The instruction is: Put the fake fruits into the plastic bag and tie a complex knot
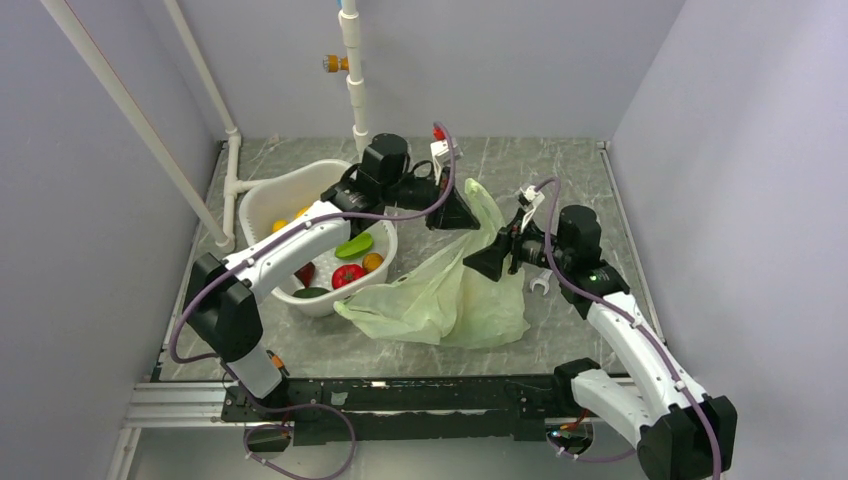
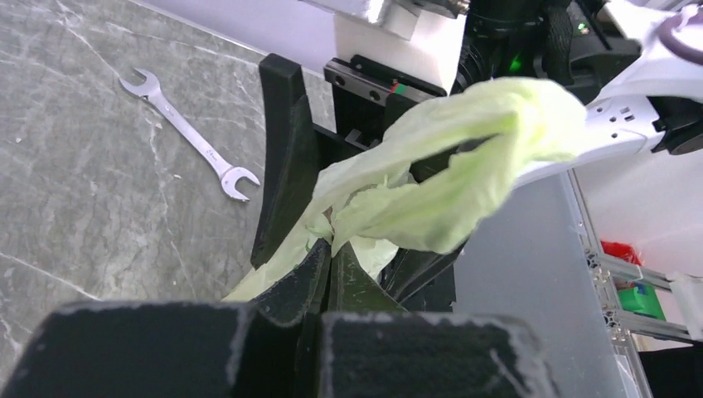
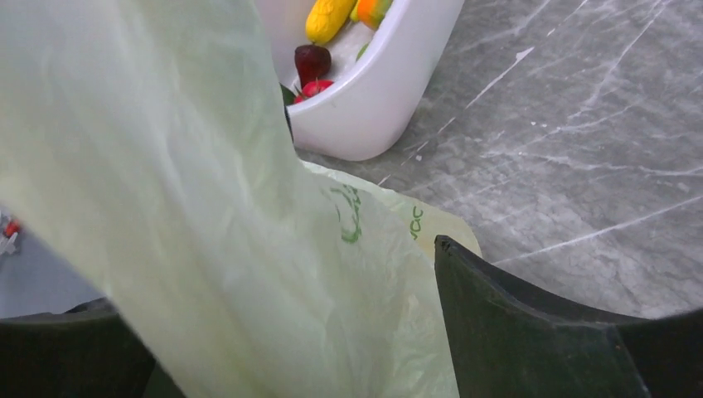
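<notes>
The pale-green plastic bag [image 1: 455, 295] lies on the table right of the white basin [image 1: 265, 195], its top pulled up. My left gripper [image 1: 462, 215] is shut on a handle strip of the bag [image 2: 464, 157], pinched between the fingertips [image 2: 332, 249]. My right gripper [image 1: 487, 262] is open, and bag film [image 3: 207, 207] hangs between its spread fingers [image 3: 506, 315]. The fake fruits sit in the basin: a green one [image 1: 354, 245], a red one [image 1: 347, 275], an orange one [image 1: 372, 262]. The right wrist view shows a yellow one [image 3: 327, 16]. No knot shows in any view.
A silver wrench [image 1: 538, 285] lies on the table just right of my right gripper; it also shows in the left wrist view [image 2: 191, 137]. White pipes [image 1: 355, 80] stand at the back and left. My left arm [image 1: 300, 235] crosses over the basin.
</notes>
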`<state>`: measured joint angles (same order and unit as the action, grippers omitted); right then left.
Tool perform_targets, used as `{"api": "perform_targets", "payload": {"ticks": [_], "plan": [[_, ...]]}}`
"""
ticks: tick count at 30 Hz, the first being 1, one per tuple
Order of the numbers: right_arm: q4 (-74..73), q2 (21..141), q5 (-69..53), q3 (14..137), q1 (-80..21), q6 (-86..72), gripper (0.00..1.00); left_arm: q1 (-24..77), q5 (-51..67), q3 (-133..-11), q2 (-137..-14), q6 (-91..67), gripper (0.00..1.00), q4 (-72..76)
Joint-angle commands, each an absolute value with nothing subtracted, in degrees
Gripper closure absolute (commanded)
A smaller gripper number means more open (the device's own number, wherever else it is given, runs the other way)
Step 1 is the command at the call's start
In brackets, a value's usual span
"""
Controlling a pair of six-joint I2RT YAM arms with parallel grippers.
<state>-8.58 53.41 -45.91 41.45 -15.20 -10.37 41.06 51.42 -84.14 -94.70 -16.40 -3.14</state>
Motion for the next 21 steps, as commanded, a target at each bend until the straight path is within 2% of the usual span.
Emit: {"api": "perform_targets", "payload": {"ticks": [1,5,9,17,21], "plan": [[6.2,54.6,-43.3,38.7,-16.0,-19.1,0.2,40.0,56.7,-84.0,-94.1,-20.7,1.0,3.7],[15.7,62.0,-40.8,39.4,-16.6,-27.3,0.2,40.1,56.5,-84.4,-95.4,-22.9,1.0,6.0],[18.6,63.7,-41.4,40.2,-18.1,-29.9,0.19,39.8,56.0,-84.6,-95.6,-21.9,1.0,5.2],[8.3,57.1,-43.2,41.0,-19.6,-23.0,0.14,38.0,56.0,-82.9,-95.2,-23.2,1.0,6.7],[10.1,56.2,-40.8,40.9,-19.5,-26.2,0.1,38.0,56.4,-82.3,-95.2,-25.1,1.0,8.4]]}}
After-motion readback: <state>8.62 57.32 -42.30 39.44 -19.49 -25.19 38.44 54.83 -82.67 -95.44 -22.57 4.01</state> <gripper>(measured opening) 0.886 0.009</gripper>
